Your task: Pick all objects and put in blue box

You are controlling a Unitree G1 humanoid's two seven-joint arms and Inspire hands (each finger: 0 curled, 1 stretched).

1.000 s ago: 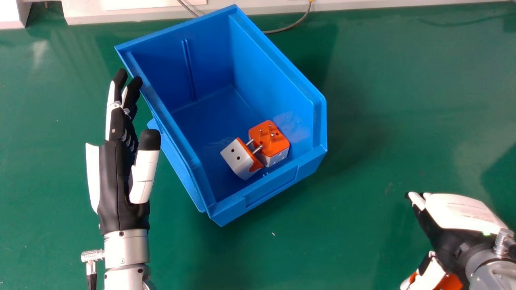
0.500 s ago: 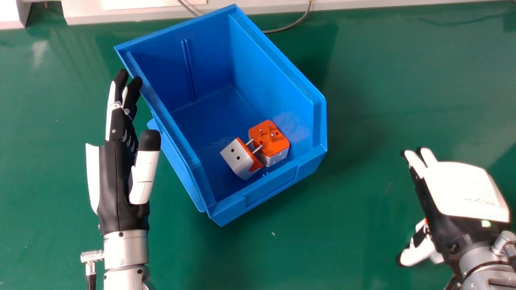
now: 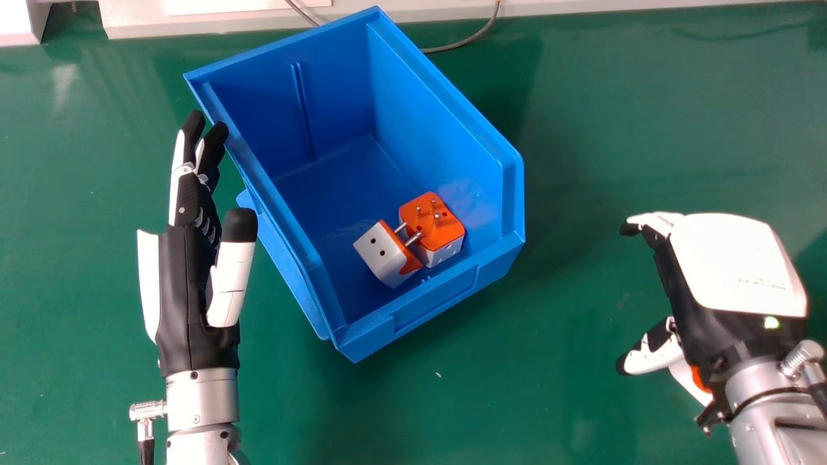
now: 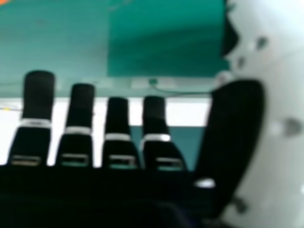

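Inside the blue box (image 3: 420,310), in the head view, a tilted white and orange adapter (image 3: 382,255) leans against an orange-topped one (image 3: 436,223), its prongs touching it. My left hand (image 3: 190,284) rests open at the box's left side. To the right of the box is my right hand (image 3: 733,265), back upward, over the table. Another orange and white adapter (image 3: 699,379) shows partly between its palm and thumb, mostly hidden by the hand. The right hand view has its fingers side by side and my right hand's dark thumb (image 4: 235,137) beside a white surface.
The green table (image 3: 568,400) extends around the box. A pale ledge (image 3: 226,20) runs along the back edge, with a thin grey cable (image 3: 462,44) behind the box.
My right hand has risen from the lower right corner, up the head view, and the orange and white adapter has moved up with it. The left hand and the box have stayed still.
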